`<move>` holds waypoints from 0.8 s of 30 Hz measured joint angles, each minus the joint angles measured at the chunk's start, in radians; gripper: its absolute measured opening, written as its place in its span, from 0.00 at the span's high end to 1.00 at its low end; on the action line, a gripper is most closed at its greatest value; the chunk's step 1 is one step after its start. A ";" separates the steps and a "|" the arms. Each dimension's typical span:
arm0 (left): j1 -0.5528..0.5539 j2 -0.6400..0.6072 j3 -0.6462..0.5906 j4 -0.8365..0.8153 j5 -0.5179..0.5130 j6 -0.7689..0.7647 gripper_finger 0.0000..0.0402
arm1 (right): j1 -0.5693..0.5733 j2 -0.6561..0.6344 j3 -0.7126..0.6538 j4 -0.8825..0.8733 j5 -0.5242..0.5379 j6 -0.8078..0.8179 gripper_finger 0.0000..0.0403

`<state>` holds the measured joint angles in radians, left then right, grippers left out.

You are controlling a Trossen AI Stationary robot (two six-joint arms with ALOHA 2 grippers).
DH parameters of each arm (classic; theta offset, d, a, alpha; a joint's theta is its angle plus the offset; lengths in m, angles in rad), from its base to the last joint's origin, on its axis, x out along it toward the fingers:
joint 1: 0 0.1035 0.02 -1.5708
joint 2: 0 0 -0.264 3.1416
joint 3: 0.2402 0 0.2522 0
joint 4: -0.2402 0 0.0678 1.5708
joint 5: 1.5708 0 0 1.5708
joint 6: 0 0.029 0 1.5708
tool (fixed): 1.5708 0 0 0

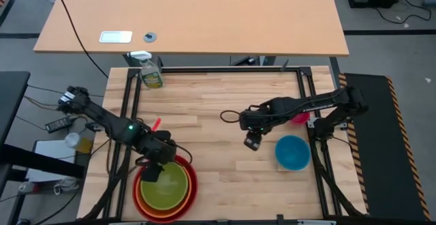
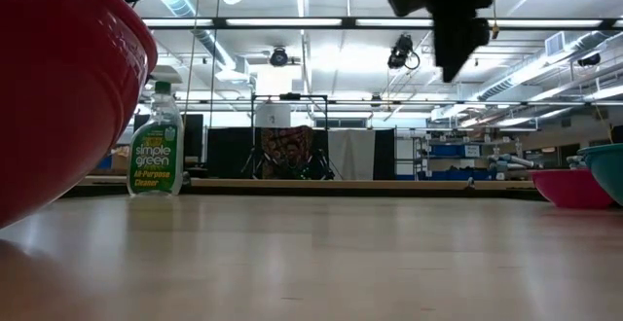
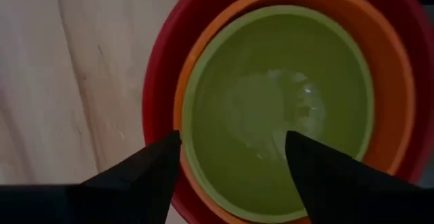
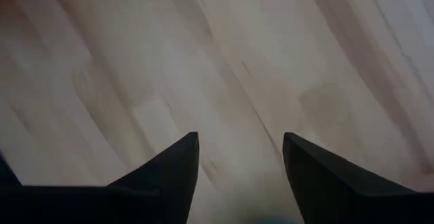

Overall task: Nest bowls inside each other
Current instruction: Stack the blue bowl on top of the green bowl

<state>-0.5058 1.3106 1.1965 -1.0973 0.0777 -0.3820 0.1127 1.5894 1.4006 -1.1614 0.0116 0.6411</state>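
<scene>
A lime green bowl (image 1: 165, 186) sits nested in an orange bowl (image 3: 393, 95), which sits in the red bowl (image 1: 193, 184) at the table's near left. My left gripper (image 3: 232, 142) hangs open above their far side, one finger over the green bowl's hollow and one over the orange and red rims. The blue bowl (image 1: 293, 152) stands on the wood at the right. Behind it the pink bowl (image 1: 300, 118) is partly hidden by my right arm. My right gripper (image 1: 253, 143) is open above bare wood, left of the blue bowl.
A yellow-green spray bottle (image 1: 150, 73) stands at the table's far left corner. A black metal frame (image 1: 305, 82) runs around the tabletop. Bare wood (image 1: 211, 116) lies between the two arms.
</scene>
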 joint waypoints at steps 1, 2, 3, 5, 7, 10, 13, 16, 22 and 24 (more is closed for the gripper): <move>-0.004 -0.004 0.000 -0.001 -0.005 0.001 0.33 | 0.000 -0.005 0.000 -0.022 -0.008 -0.031 0.46; -0.008 -0.005 0.000 -0.004 -0.018 0.008 0.34 | 0.000 -0.008 0.000 -0.045 -0.010 -0.055 0.46; -0.013 -0.004 0.000 -0.009 -0.045 0.015 0.34 | 0.000 -0.010 0.000 -0.066 -0.010 -0.066 0.46; -0.019 -0.002 0.000 -0.024 -0.123 0.028 0.35 | 0.000 -0.021 0.000 -0.106 -0.001 -0.073 0.46; -0.019 -0.003 -0.006 -0.028 -0.190 0.035 0.37 | 0.000 -0.028 0.000 -0.144 0.025 -0.084 0.46; -0.006 -0.006 -0.023 -0.029 -0.207 0.035 0.39 | 0.018 -0.037 0.000 -0.179 0.065 -0.151 0.46; 0.003 -0.048 -0.046 0.009 -0.205 0.023 0.43 | 0.040 -0.041 -0.009 -0.226 0.078 -0.255 0.46; 0.025 -0.111 -0.086 0.078 -0.204 0.010 0.47 | 0.046 -0.040 -0.043 -0.281 0.035 -0.333 0.46; 0.114 -0.221 -0.124 0.154 -0.211 -0.073 0.52 | 0.052 -0.040 -0.164 -0.308 -0.044 -0.446 0.47; 0.145 -0.240 -0.124 0.164 -0.220 -0.121 0.52 | 0.051 -0.040 -0.218 -0.292 -0.045 -0.471 0.48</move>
<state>-0.3610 1.0704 1.0721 -0.9329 -0.1418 -0.5032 0.1635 1.5494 1.1831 -1.4532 -0.0334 0.1703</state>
